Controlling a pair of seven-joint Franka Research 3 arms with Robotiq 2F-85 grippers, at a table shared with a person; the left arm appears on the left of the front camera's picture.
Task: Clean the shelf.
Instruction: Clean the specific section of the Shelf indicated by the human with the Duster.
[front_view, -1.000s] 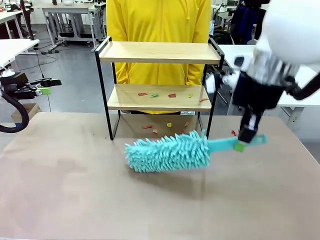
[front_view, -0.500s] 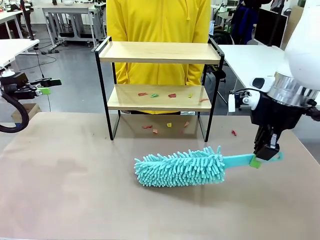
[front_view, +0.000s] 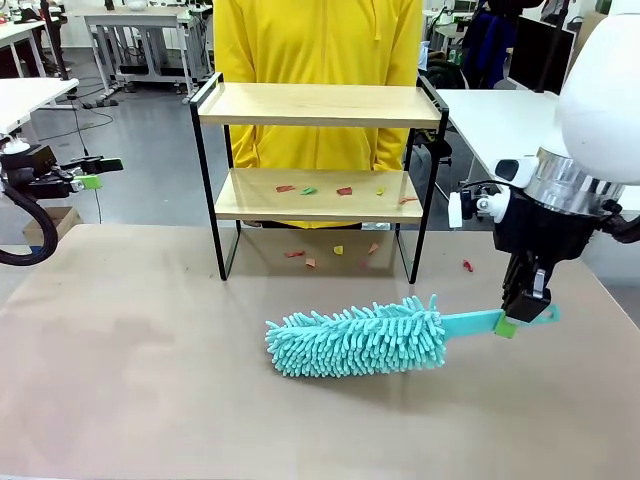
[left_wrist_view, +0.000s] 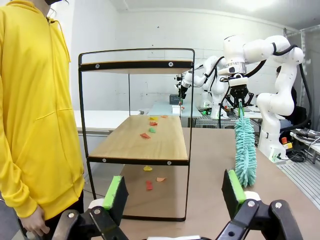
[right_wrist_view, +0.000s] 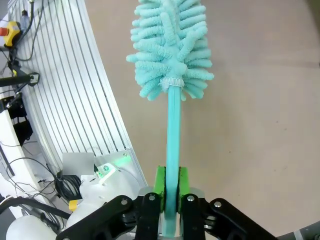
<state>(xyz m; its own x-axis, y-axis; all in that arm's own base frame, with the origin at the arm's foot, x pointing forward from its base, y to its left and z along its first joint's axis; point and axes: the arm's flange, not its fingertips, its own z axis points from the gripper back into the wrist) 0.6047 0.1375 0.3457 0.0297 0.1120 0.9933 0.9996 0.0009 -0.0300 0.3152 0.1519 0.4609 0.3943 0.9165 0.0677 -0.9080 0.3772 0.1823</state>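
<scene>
The shelf (front_view: 320, 105) is standing on the bench (front_view: 150, 380). In front of it, your right gripper (front_view: 518, 312) is pinching a duster (front_view: 355, 340) handle in its jaws. Left of it, your left gripper (front_view: 95, 172) is hanging, jaws spread. Scraps (front_view: 310, 189) are littering its lower board, so cleaning looks unfinished.

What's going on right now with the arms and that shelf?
Right end effector shut on duster handle, duster low before shelf. Left end effector open, empty. Shelf's lower board littered with scraps. Nothing blocking.
</scene>
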